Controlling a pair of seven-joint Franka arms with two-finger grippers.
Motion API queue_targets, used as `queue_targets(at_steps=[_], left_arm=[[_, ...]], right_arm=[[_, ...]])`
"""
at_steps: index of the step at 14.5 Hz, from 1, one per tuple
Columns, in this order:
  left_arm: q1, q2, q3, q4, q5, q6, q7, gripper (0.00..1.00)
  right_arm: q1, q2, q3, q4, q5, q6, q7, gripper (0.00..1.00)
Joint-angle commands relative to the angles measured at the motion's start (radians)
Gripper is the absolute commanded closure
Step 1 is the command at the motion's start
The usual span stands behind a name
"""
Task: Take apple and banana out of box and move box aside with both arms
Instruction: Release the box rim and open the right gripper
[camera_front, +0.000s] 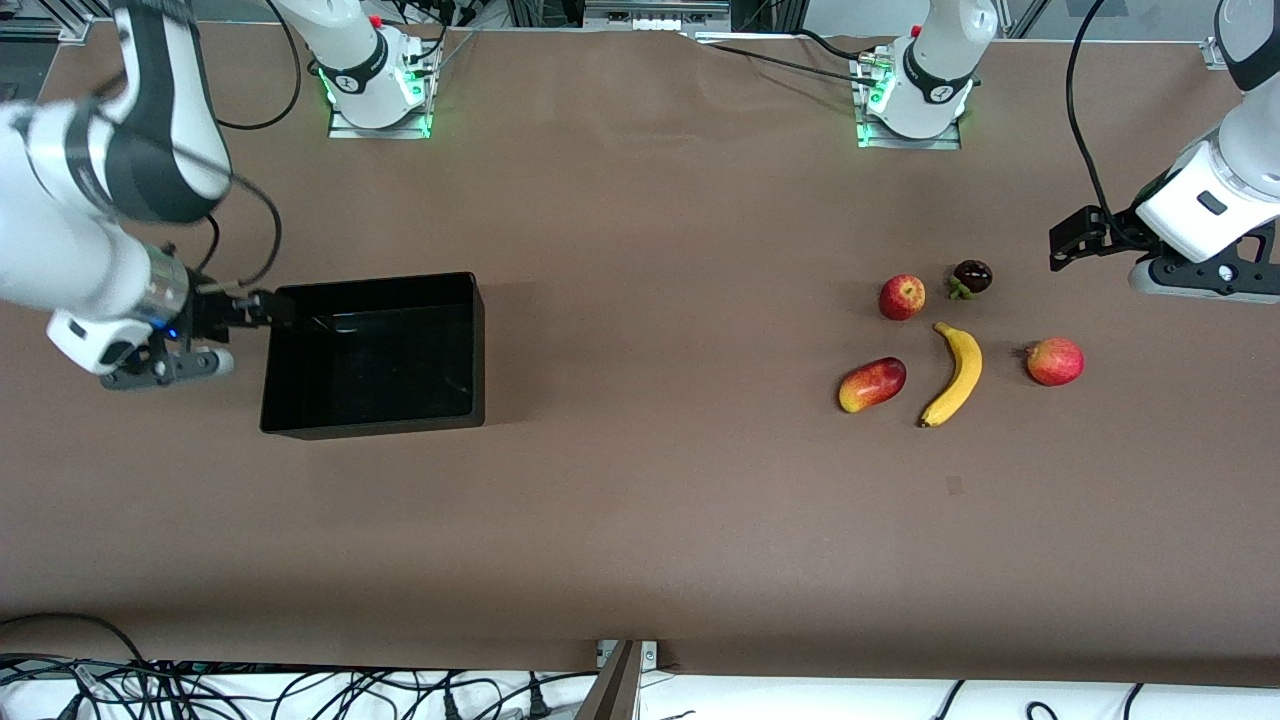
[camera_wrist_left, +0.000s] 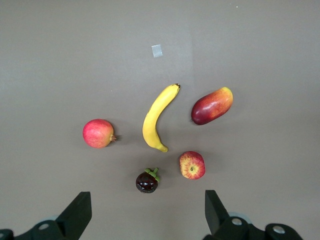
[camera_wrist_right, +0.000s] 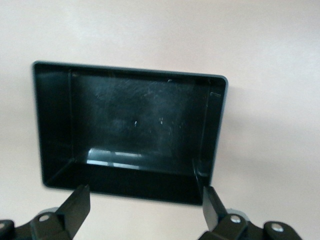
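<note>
The black box (camera_front: 375, 350) stands empty toward the right arm's end of the table. My right gripper (camera_front: 245, 308) is open just outside the box's end wall. The right wrist view shows the box (camera_wrist_right: 135, 120) ahead of the open, empty right gripper (camera_wrist_right: 145, 200). The yellow banana (camera_front: 955, 375) lies toward the left arm's end, with the red apple (camera_front: 902, 297) farther from the front camera. My left gripper (camera_front: 1075, 240) is open and empty above the table beside the fruits. The left wrist view shows the left gripper (camera_wrist_left: 146, 207), the banana (camera_wrist_left: 156, 117) and the apple (camera_wrist_left: 192, 165).
A dark mangosteen (camera_front: 972, 277) lies beside the apple. A red-yellow mango (camera_front: 872, 385) and a round red fruit (camera_front: 1055, 361) flank the banana. A small grey mark (camera_front: 954, 485) is on the table nearer the front camera. Cables run along the near edge.
</note>
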Motion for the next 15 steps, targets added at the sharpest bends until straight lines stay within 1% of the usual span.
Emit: queue_targets(at_steps=[1,3,4,6,7,8,9,10,11,15], left_arm=[[0.000,-0.003,0.000,0.017,-0.001,-0.021,-0.007,0.00],[0.000,-0.003,0.000,0.017,-0.001,-0.021,-0.006,0.00],[0.000,-0.003,0.000,0.017,-0.001,-0.021,-0.006,0.00],[0.000,-0.003,0.001,0.016,-0.003,-0.021,-0.006,0.00],[0.000,-0.003,0.003,0.017,-0.001,-0.021,-0.006,0.00],[0.000,-0.003,0.003,0.017,-0.001,-0.021,-0.006,0.00],[0.000,-0.003,0.003,0.017,-0.003,-0.021,-0.006,0.00],[0.000,-0.003,0.003,0.016,-0.001,-0.021,-0.006,0.00],[0.000,-0.003,0.003,0.017,-0.001,-0.021,-0.006,0.00],[0.000,-0.003,0.004,0.017,-0.001,-0.021,-0.003,0.00]], right_arm=[[0.005,-0.158,0.014,-0.030,-0.068,-0.094,0.026,0.00],[-0.002,-0.192,0.014,-0.034,-0.070,-0.124,0.009,0.00],[-0.027,-0.195,0.040,-0.034,-0.070,-0.135,0.007,0.00],[-0.180,-0.201,0.210,-0.036,-0.088,-0.148,0.009,0.00],[-0.246,-0.201,0.282,-0.031,-0.097,-0.148,0.009,0.00],[-0.296,-0.201,0.330,-0.028,-0.097,-0.148,0.013,0.00],[-0.341,-0.200,0.359,-0.022,-0.096,-0.146,0.009,0.00],[-0.369,-0.190,0.375,-0.007,-0.091,-0.148,0.007,0.00],[-0.380,-0.178,0.375,-0.002,-0.091,-0.146,0.007,0.00],[-0.378,-0.169,0.379,0.029,-0.096,-0.170,0.009,0.00]])
